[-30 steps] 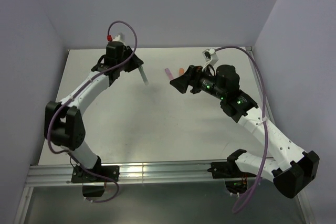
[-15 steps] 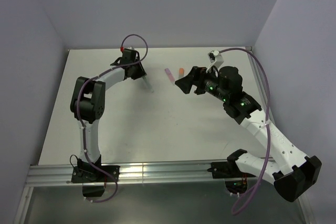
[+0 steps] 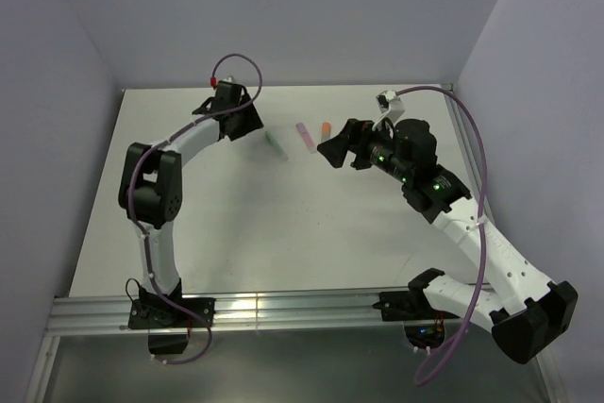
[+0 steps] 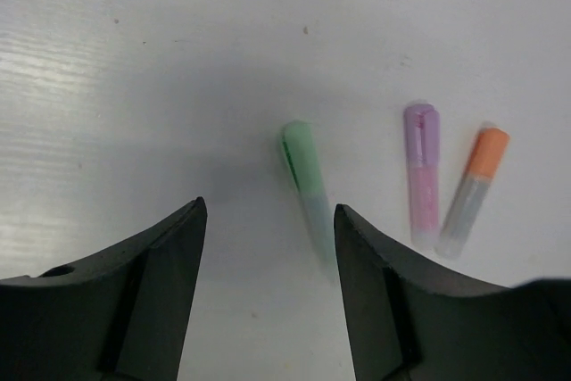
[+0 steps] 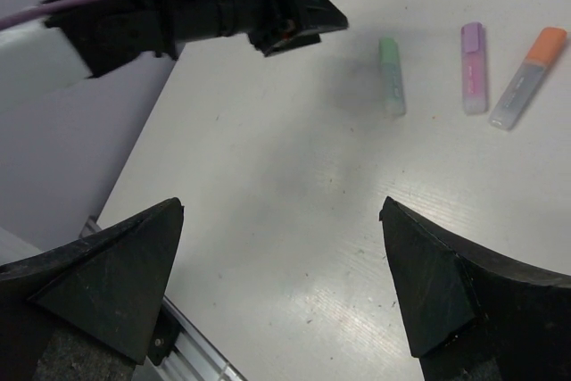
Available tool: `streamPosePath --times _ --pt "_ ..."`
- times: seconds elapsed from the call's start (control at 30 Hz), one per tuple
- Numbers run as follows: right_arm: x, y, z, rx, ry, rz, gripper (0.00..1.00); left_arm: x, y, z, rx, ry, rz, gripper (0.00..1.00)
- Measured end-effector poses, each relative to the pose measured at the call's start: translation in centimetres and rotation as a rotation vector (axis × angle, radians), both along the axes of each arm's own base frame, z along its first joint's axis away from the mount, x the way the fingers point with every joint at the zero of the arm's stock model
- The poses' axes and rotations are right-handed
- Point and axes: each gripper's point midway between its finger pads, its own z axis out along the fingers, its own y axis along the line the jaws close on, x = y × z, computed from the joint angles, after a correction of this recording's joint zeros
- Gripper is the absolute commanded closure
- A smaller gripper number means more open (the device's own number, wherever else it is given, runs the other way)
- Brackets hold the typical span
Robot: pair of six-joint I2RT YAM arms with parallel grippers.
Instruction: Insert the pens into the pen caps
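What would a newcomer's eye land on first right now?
Three small pastel pens lie side by side toward the far side of the table: a green pen, a pink pen and an orange-capped pen, each apparently with its cap on. The left gripper and right gripper hang open and empty, one on either side of them.

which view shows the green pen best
The left wrist view: the green pen lies near the middle of the picture, large enough to tell its green end from its paler end. The right wrist view shows it whole but smaller and farther off. The top external view shows only a tiny greenish sliver.
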Motion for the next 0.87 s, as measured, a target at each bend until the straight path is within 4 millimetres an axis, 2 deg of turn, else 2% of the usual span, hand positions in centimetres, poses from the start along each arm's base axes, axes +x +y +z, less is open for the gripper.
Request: streamPosePath --times 0.1,0.17,0.23,0.27,0.3,0.37,0.4,0.47,0.57,0.73,0.87 --pt "0.1 -0.2 0.0 -0.004 -0.001 -0.009 0.0 -1.5 0.5 5.0 -0.018 -0.051 -0.001 0.31" --pt "0.3 -0.4 0.0 -0.006 -0.002 -0.022 0.0 -3.0 0.9 10.2 -0.045 -0.13 -0.003 0.25" --pt "0.4 -0.7 0.0 -0.009 -0.005 -0.038 0.0 -5.1 1.6 15.9 -0.073 -0.232 -0.011 0.24" --pt "0.5 -0.9 0.1 -0.01 -0.008 -0.05 0.0 -6.3 2.0 18.7 -0.082 -0.285 -0.017 0.18" --pt "0.5 -1.2 0.2 -0.011 -0.011 -0.061 0.0 -7.7 2.5 21.6 -0.092 -0.347 -0.024 0.18" --pt "0.6 -1.7 0.5 -0.012 -0.023 -0.09 0.0 -10.5 3.5 25.9 -0.1 -0.45 -0.038 0.18" --pt "0.6 -1.9 0.7 -0.011 -0.028 -0.098 0.0 -11.8 4.0 27.0 -0.097 -0.482 -0.045 0.17" --pt "0.6 -2.4 1.2 -0.009 -0.043 -0.121 0.0 -14.0 4.9 27.7 -0.081 -0.522 -0.057 0.16" --pt "0.7 -3.0 1.6 -0.009 -0.058 -0.156 0.0 -16.5 5.9 25.9 -0.036 -0.509 -0.078 0.15" --pt "1.0 -3.6 1.5 -0.024 -0.065 -0.186 0.0 -17.7 6.6 22.1 0.026 -0.443 -0.104 0.15" --pt "1.1 -3.8 1.5 -0.03 -0.068 -0.195 0.0 -17.8 6.5 21.2 0.038 -0.43 -0.12 0.15"
